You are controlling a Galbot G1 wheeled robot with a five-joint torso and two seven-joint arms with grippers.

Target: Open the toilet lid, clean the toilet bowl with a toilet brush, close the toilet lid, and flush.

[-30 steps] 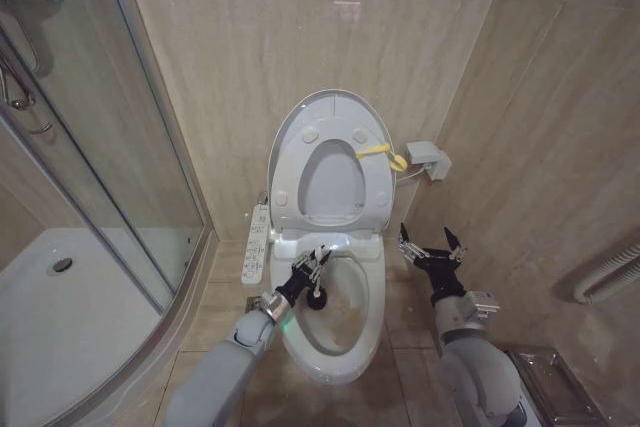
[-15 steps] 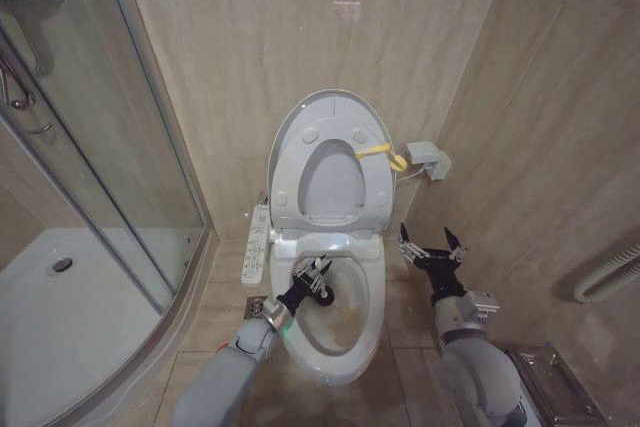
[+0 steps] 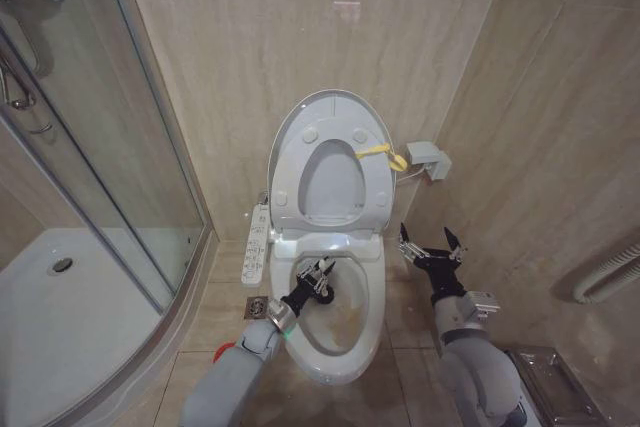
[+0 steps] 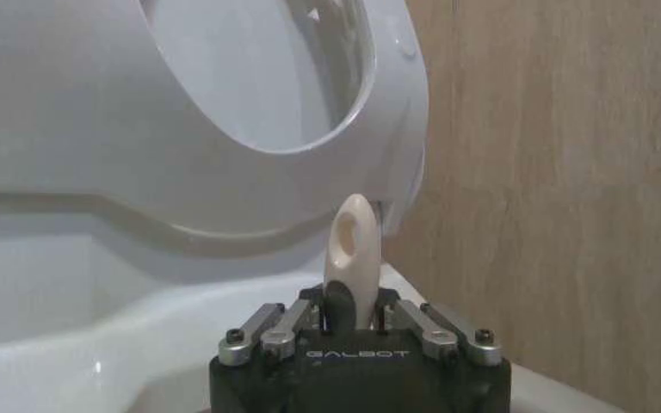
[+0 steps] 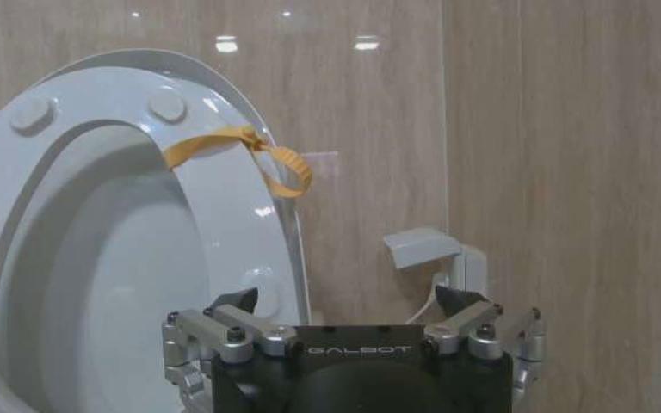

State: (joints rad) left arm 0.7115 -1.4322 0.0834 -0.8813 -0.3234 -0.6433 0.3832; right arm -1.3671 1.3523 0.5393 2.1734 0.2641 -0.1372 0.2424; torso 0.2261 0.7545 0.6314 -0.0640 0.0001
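Note:
The toilet lid (image 3: pixel 325 112) stands raised against the wall, with the ring seat (image 3: pixel 375 182) up against it and a yellow strap (image 3: pixel 378 152) on its edge. Below lies the toilet bowl (image 3: pixel 345 332), brownish stains on its inner surface. My left gripper (image 3: pixel 315 280) reaches over the bowl's left rim, shut on the toilet brush (image 3: pixel 322 292), whose dark head is inside the bowl. In the left wrist view the white handle end (image 4: pixel 351 245) sticks up from the shut left gripper (image 4: pixel 351 320). My right gripper (image 3: pixel 430 244) hangs open beside the bowl's right side, the lid (image 5: pixel 113 86) before it.
A glass shower enclosure (image 3: pixel 100 147) closes off the left. A control panel (image 3: pixel 257 242) sits at the toilet's left side. A wall box with a cable (image 3: pixel 428 159) is right of the lid. A metal fixture (image 3: pixel 545 382) lies on the floor at lower right.
My left gripper, still holding the brush, has shifted slightly right and toward me inside the bowl. The right arm has stayed still.

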